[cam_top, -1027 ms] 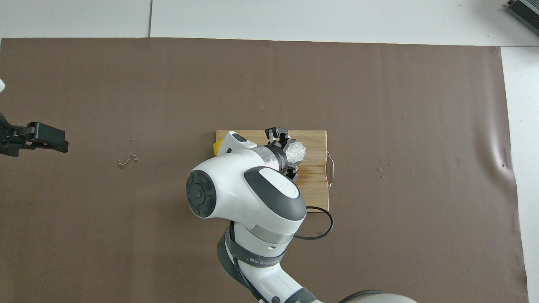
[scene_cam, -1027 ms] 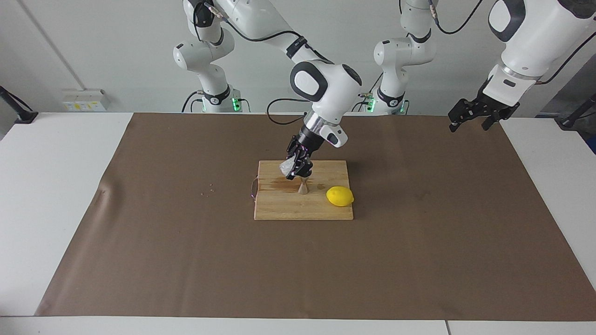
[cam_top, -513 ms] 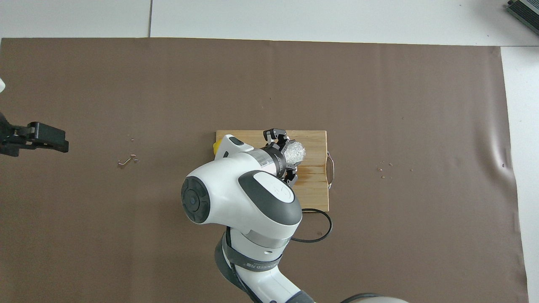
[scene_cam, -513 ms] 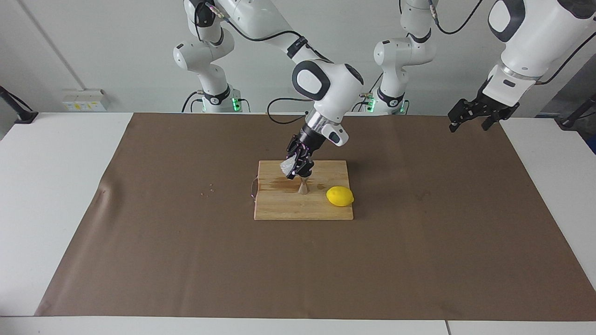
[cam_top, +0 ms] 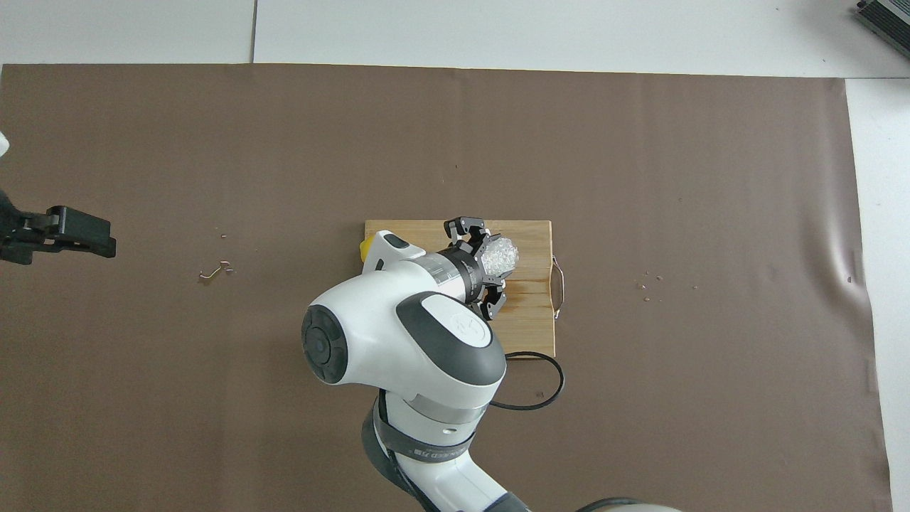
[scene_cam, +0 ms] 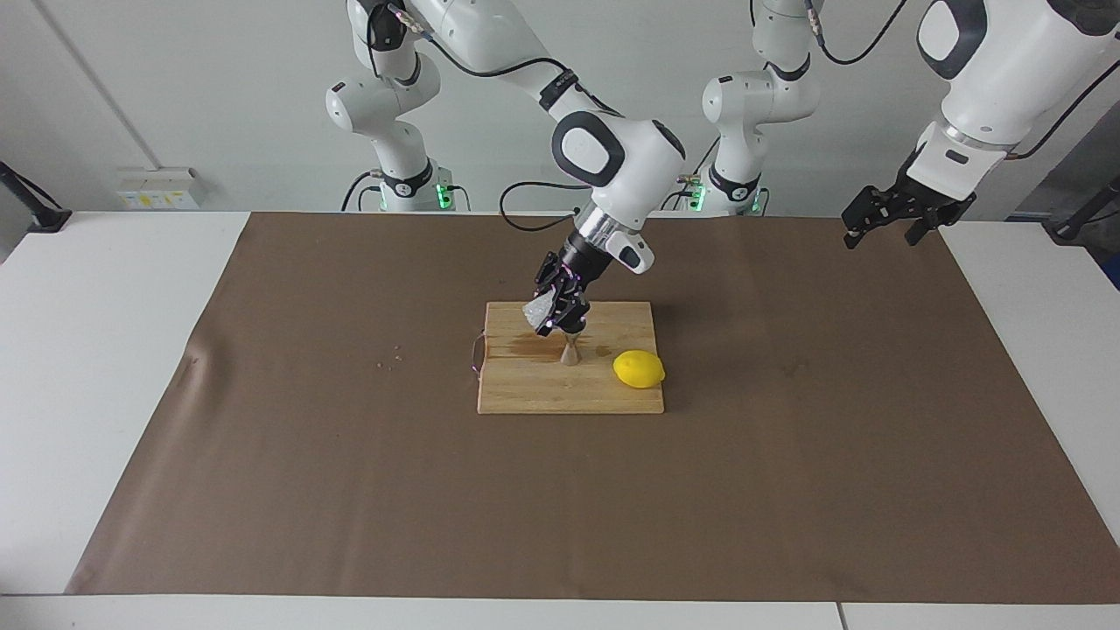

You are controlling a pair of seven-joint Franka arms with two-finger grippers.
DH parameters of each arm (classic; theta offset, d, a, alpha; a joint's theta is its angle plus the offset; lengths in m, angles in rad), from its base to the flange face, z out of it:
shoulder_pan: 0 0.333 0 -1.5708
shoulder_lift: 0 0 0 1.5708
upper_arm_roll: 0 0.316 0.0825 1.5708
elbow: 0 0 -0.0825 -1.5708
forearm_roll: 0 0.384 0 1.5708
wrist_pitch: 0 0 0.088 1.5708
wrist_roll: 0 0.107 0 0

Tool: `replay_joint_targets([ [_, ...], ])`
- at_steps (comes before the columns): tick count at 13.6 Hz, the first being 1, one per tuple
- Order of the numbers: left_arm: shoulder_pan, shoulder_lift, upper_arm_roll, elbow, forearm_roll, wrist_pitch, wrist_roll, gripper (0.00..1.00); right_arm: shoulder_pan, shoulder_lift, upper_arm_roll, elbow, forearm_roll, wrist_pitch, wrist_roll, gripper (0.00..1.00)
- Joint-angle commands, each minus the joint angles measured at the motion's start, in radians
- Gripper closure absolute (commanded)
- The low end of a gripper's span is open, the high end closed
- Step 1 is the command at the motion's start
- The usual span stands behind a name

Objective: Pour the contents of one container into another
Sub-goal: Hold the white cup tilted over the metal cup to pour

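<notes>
My right gripper [scene_cam: 553, 317] [cam_top: 490, 267] is shut on the whitish crinkled cup [scene_cam: 536, 311] [cam_top: 500, 256], which it holds tilted just above the steel jigger [scene_cam: 570, 351]. The jigger stands upright on the wooden cutting board [scene_cam: 542, 394] [cam_top: 532, 235]; in the overhead view the right arm hides it. A dark wet patch marks the board beside the jigger. My left gripper [scene_cam: 882, 233] [cam_top: 96, 238] hangs open and empty over the mat's edge at the left arm's end, where that arm waits.
A yellow lemon [scene_cam: 639, 368] [cam_top: 365, 247] lies on the board toward the left arm's end. Small crumbs [scene_cam: 390, 356] [cam_top: 648, 284] dot the brown mat toward the right arm's end. A black cable [cam_top: 544, 387] loops near the board's robot-side edge.
The right arm's wrist has drawn up and back a little, carrying the tilted cup slightly higher over the jigger. The left arm has not moved.
</notes>
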Motion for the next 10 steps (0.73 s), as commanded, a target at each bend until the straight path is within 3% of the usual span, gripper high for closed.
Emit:
replay_joint_targets([
  [1,-0.013,-0.005,0.011,-0.013,-0.006,0.018,0.009,0.00,-0.005,0.000,0.016,-0.001,-0.017,-0.006,-0.006,0.80],
  [4,-0.013,-0.005,0.011,-0.013,-0.006,0.018,0.009,0.00,-0.007,0.000,0.019,0.002,0.000,0.002,0.022,0.79],
  [10,-0.013,-0.005,0.011,-0.013,-0.006,0.018,0.009,0.00,-0.062,-0.028,0.022,-0.002,0.165,0.043,0.010,0.79],
])
